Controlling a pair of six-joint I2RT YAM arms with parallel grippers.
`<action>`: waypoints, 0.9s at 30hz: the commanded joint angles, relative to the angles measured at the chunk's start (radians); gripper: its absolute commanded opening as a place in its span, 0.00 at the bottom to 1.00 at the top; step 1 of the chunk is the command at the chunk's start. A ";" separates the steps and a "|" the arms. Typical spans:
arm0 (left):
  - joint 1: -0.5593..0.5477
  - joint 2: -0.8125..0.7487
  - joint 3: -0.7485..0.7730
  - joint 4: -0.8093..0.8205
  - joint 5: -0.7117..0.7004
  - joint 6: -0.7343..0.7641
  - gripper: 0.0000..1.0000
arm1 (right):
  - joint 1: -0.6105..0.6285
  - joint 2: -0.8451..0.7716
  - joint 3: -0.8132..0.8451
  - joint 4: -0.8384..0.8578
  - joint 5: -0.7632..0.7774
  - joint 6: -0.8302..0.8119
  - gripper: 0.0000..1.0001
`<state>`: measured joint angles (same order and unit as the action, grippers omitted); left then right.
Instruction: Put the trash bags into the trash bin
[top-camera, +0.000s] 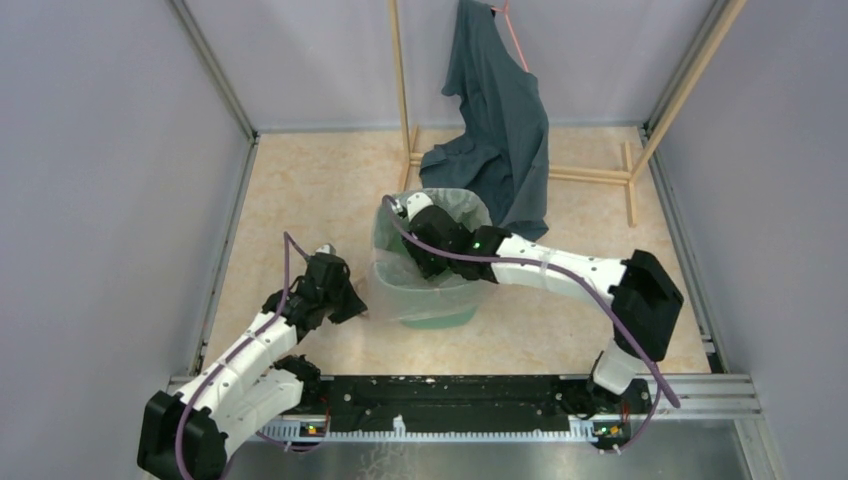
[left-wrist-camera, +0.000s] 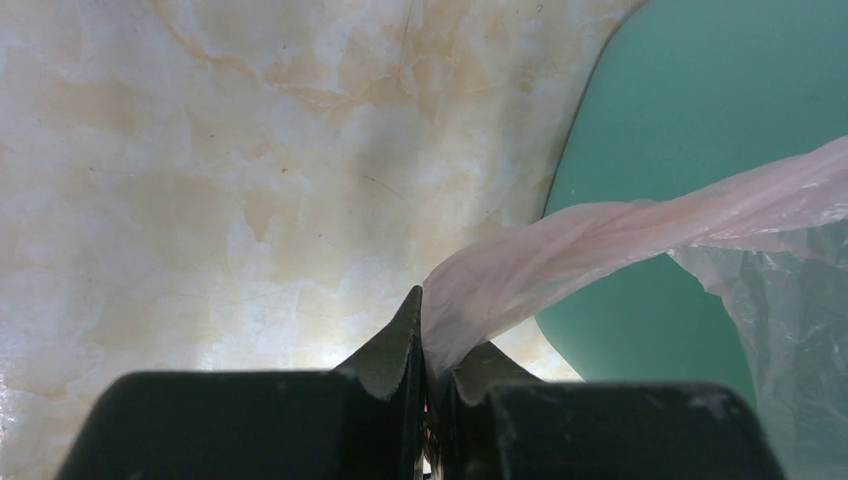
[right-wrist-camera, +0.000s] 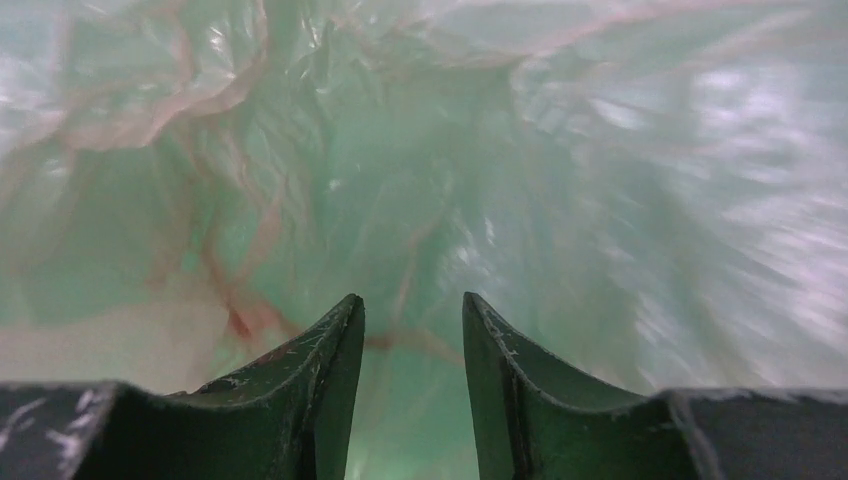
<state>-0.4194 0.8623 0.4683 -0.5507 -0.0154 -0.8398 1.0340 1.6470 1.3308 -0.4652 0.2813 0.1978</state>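
Note:
The mint-green trash bin (top-camera: 430, 305) stands mid-floor. The pale pink translucent trash bag (top-camera: 470, 207) lies in and over it. My left gripper (top-camera: 358, 305) is just outside the bin's left side. In the left wrist view it (left-wrist-camera: 440, 320) is shut on a twisted strip of the bag (left-wrist-camera: 620, 225), which stretches toward the bin wall (left-wrist-camera: 720, 100). My right gripper (top-camera: 415, 262) reaches down inside the bin. In the right wrist view it (right-wrist-camera: 412, 305) is open, holding nothing, with wrinkled bag film (right-wrist-camera: 200, 110) all around over the green wall.
A dark teal-grey garment (top-camera: 505, 130) hangs from a wooden rack (top-camera: 590, 175) right behind the bin, its hem near the back rim. Grey walls (top-camera: 110, 200) close in the beige floor (top-camera: 310, 200) on both sides. A metal rail (top-camera: 450, 400) runs along the near edge.

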 joint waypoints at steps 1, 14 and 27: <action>0.004 -0.019 -0.001 0.017 0.007 -0.006 0.11 | 0.006 0.072 -0.064 0.250 -0.083 0.075 0.42; 0.004 -0.014 0.014 0.014 -0.006 0.000 0.12 | 0.006 -0.027 0.014 0.114 -0.024 0.064 0.51; 0.004 0.020 -0.015 0.058 0.006 0.005 0.12 | -0.009 -0.011 -0.236 0.247 -0.084 0.049 0.65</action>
<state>-0.4194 0.8688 0.4614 -0.5301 -0.0154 -0.8394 1.0313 1.5372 1.1126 -0.2985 0.2333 0.2295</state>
